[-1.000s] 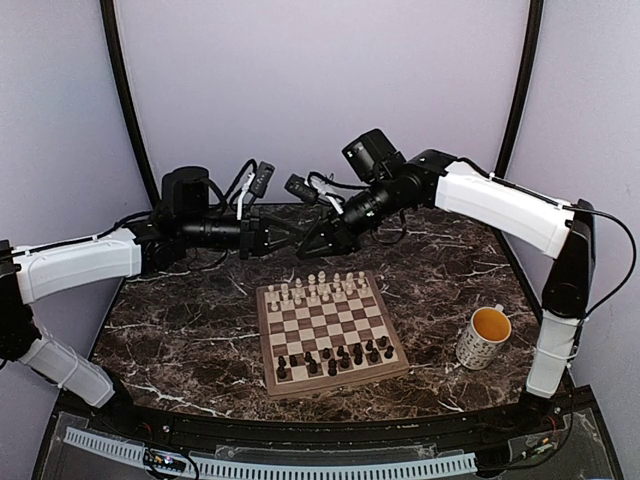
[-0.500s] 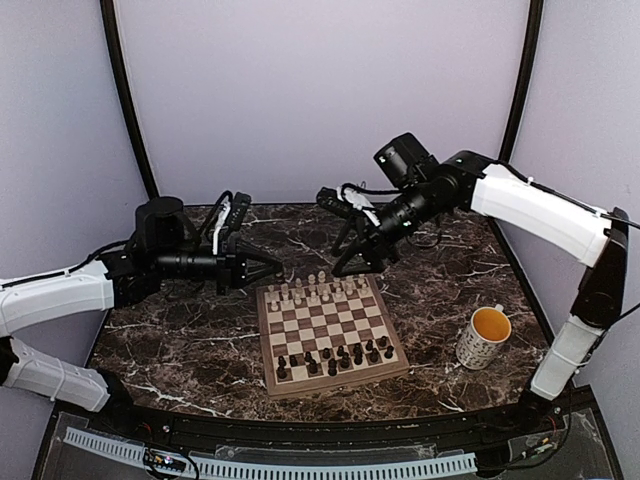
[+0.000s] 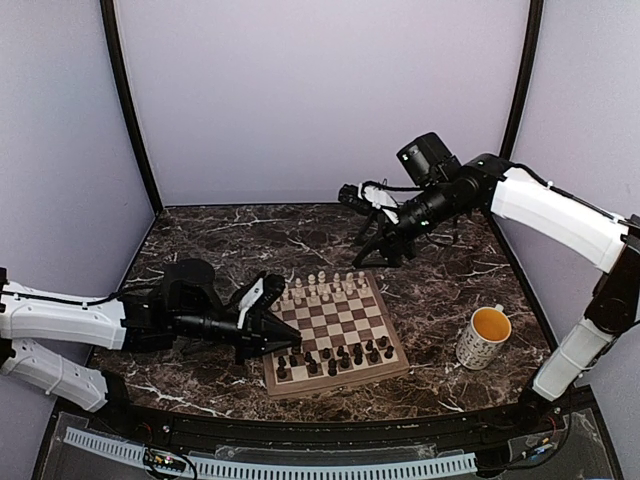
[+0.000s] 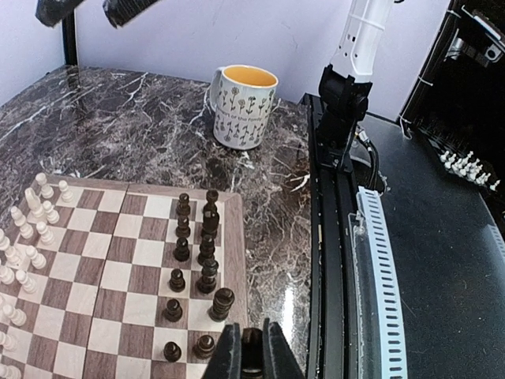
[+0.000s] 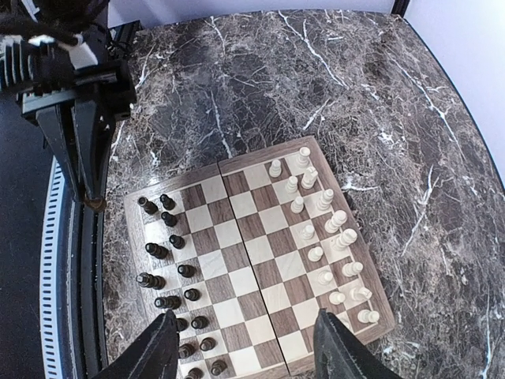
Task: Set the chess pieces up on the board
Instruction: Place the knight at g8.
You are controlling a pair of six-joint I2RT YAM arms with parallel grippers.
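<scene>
Pinches what looks like a dark piece (image 4: pixel 252 337) in the left gripper (image 4: pixel 252 359), well above the board's (image 3: pixel 325 322) near-left corner, probably to complete the dark rows. Holds the right gripper (image 5: pixel 248 347) spread, empty, beyond the board's far edge, clear of the chess pieces (image 3: pixel 345 352) ranked on it.

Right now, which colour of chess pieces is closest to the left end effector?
The dark pieces, lined up along the board edge just ahead of the left end effector; the cream pieces stand on the opposite side.
</scene>
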